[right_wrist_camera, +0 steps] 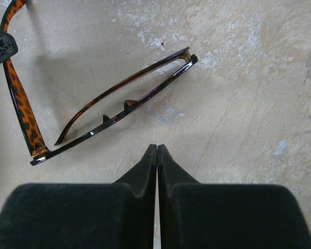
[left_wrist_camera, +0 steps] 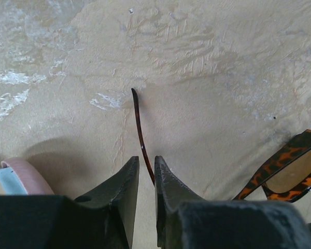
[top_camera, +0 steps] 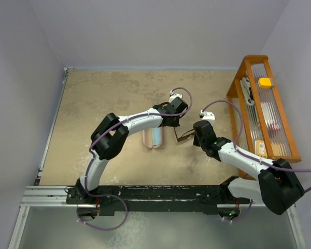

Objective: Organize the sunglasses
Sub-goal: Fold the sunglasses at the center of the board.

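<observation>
The left claw [left_wrist_camera: 146, 162] is closing around one slim temple arm of the sunglasses [right_wrist_camera: 129, 102], which rest half-folded on the tan table [right_wrist_camera: 249, 104]. The right claw [right_wrist_camera: 156, 150], pressed together and empty, hovers near their frame. A pink case [left_wrist_camera: 27, 174] lies beside the left claw.

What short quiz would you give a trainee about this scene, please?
1. True or false: the right gripper is shut and holds nothing.
2. Which part of the sunglasses is the left gripper about to pinch? A: a lens. B: a temple arm. C: the nose bridge.
3. Fill in: in the top view, the pink case lies to the ___ of the sunglasses.
Key: 1 true; 2 B; 3 left.
</observation>
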